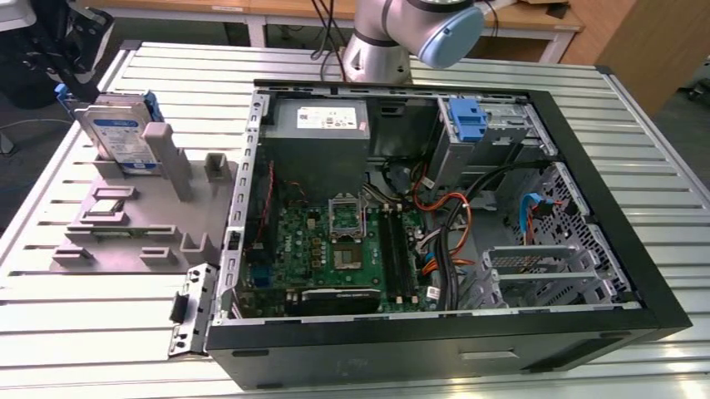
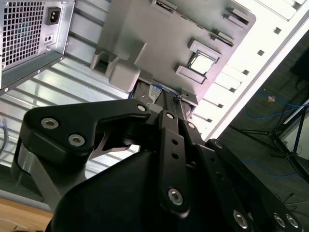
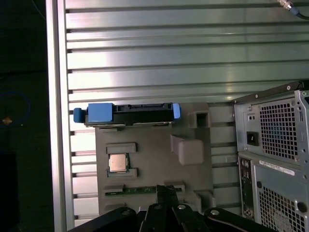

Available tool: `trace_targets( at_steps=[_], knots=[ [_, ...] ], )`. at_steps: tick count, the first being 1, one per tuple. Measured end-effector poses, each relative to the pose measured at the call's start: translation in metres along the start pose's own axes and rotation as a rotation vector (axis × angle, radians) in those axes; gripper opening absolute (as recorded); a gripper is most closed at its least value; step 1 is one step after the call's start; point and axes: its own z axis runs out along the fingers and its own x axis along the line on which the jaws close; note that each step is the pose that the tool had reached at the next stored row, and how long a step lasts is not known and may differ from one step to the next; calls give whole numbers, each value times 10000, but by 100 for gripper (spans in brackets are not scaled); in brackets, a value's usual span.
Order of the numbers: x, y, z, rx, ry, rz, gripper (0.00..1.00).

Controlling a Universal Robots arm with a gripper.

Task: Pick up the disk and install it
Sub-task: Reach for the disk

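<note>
The gripper [image 3: 166,189] was seen in the first wrist view with its fingers closed together and nothing held between them. It was poised over the grey holder [image 3: 154,166], apart from the disk [image 3: 128,113]. The disk was stood on edge in a slot of that holder, on the slatted metal table [image 3: 145,58], beside the opened computer case [image 1: 444,216].
</note>
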Motion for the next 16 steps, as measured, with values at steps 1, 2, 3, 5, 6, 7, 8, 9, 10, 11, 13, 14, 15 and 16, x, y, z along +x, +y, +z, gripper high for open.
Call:
trace_targets(
  at_steps=[1,2,3,5,6,7,8,9,10,11,13,14,15,16],
  knots=[
    [0,0,0,1,1,0,11],
    [0,0,0,1,0,0,11],
    [1,1,0,1,1,0,11],
    [4,13,1,2,2,2,11],
    [7,25,3,2,2,0,11],
    [12,39,6,-1,2,0,11],
    [20,56,10,-4,2,0,11],
    [28,78,15,-9,2,1,11],
    [37,99,21,-16,2,2,11],
    [48,121,28,-26,3,3,11],
    [80,160,47,-56,4,3,11],
    [98,179,56,-67,5,3,11],
    [117,197,67,-79,6,3,11],
    [136,214,77,-90,8,5,11]
  ],
)
